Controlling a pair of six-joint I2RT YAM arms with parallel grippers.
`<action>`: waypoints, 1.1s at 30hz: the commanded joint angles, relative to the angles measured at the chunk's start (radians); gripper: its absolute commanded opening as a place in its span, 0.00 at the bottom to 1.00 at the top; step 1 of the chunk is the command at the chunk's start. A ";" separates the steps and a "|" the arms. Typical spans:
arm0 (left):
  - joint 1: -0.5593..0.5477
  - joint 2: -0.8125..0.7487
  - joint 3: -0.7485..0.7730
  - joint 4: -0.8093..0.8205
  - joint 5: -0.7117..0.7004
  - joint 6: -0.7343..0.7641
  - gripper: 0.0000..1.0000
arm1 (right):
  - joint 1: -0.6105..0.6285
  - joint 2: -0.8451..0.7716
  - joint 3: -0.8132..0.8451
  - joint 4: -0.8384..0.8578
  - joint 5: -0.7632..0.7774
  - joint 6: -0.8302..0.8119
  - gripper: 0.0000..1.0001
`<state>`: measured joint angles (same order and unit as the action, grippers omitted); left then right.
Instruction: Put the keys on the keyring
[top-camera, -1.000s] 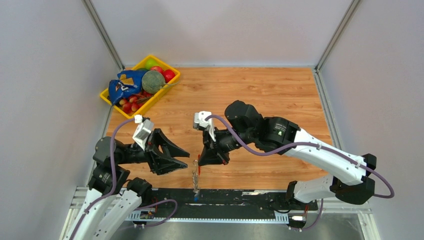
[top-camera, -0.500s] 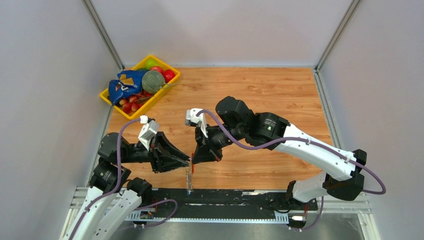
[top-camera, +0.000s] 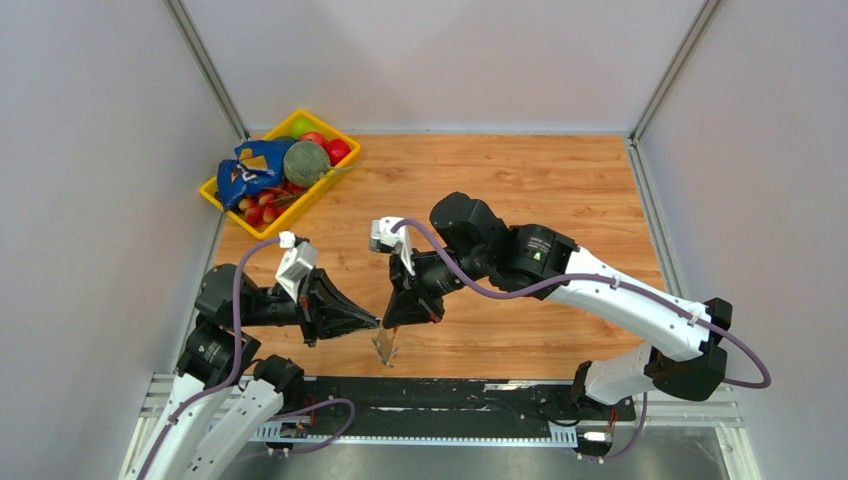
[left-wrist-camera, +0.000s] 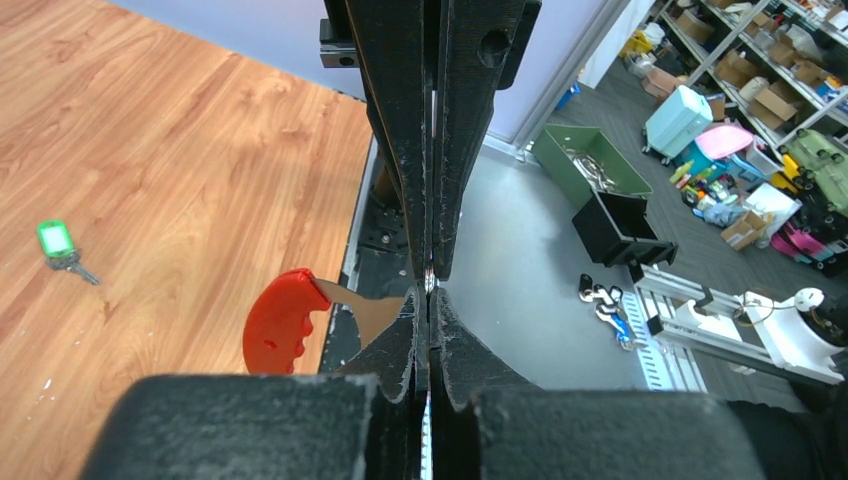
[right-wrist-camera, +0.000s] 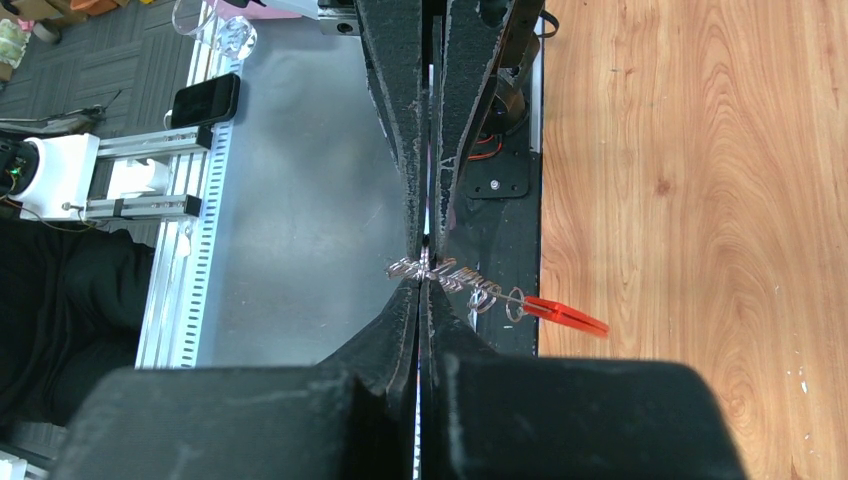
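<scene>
The keyring, a silvery chain with a red curved piece, hangs in the air above the table's near edge between both gripper tips. My right gripper is shut on the chain, and the red piece sticks out to the right. My left gripper faces it tip to tip. Its jaws are shut with a sliver of metal between them, and the red piece shows just to their left. A small key with a green cap lies alone on the wood in the left wrist view.
A yellow basket with balls, fruit and a blue bag stands at the far left corner. A black rail runs along the table's near edge under the keyring. Small silver and blue bits lie on the grey floor beyond the table.
My left gripper closed its jaws at the keyring. The right gripper drifted left with the keyring, which now hangs shorter and tilted.
</scene>
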<state>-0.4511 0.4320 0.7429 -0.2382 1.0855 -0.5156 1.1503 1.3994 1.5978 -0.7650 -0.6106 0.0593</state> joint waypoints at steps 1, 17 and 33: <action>-0.001 0.004 0.032 0.047 0.005 0.004 0.00 | -0.003 -0.030 0.029 0.066 0.016 0.020 0.01; -0.001 -0.102 -0.070 0.494 -0.120 -0.269 0.00 | -0.002 -0.249 -0.219 0.351 0.072 -0.082 0.34; -0.001 -0.123 -0.123 0.654 -0.188 -0.363 0.00 | 0.131 -0.253 -0.259 0.535 0.204 -0.191 0.29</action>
<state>-0.4511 0.3267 0.6285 0.3382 0.9318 -0.8494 1.2640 1.1439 1.3247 -0.3199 -0.4442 -0.0982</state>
